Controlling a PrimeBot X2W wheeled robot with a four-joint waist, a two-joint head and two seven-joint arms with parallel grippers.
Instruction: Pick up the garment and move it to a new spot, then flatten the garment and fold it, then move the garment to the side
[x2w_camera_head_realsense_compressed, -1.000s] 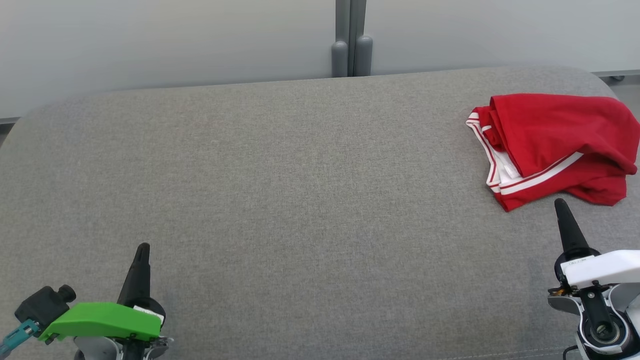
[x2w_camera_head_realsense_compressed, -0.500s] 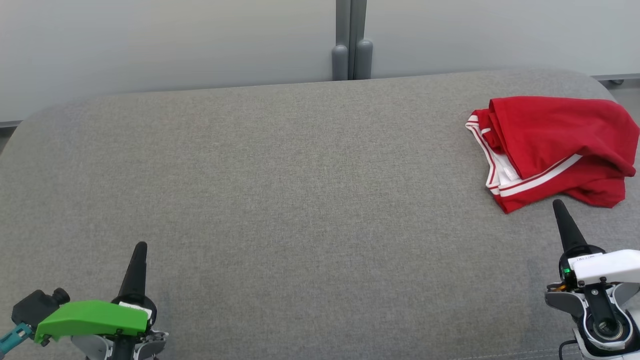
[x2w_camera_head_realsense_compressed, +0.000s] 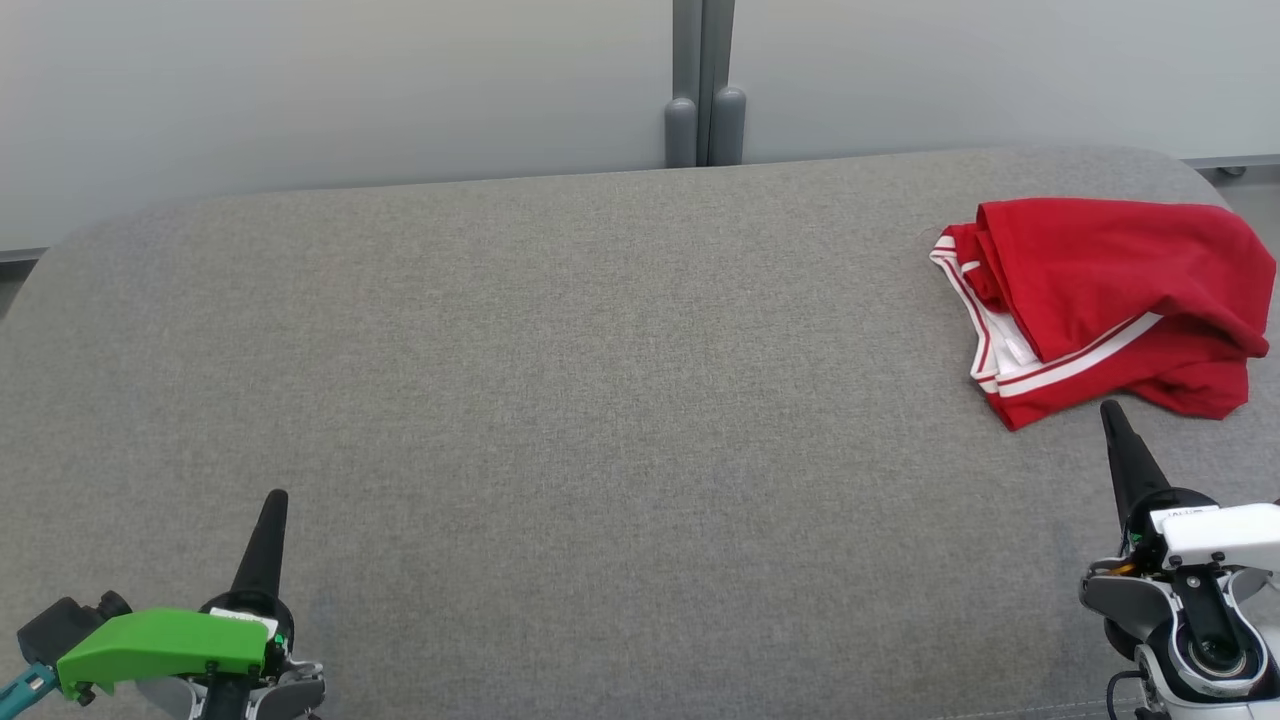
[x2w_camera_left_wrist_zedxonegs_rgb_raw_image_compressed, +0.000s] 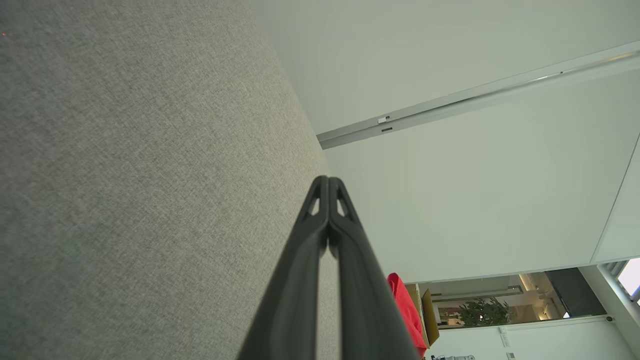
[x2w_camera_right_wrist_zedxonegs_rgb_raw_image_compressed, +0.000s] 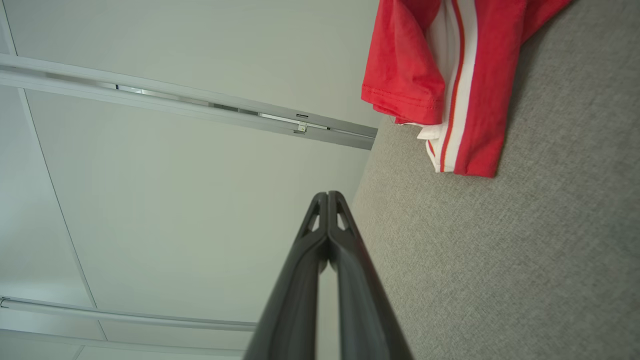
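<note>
I see the red garment (x2w_camera_head_realsense_compressed: 1110, 300) bunched at the far right of the grey desk (x2w_camera_head_realsense_compressed: 600, 400). My left gripper (x2w_camera_head_realsense_compressed: 276, 497) and right gripper (x2w_camera_head_realsense_compressed: 1107, 408) are both fully closed and empty, the right one near the garment.

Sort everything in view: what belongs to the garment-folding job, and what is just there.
Job: red garment lying on the grey surface; left hand and right hand, both shut and empty.
Just there: grey post behind; pale wall panels; distant plant.
</note>
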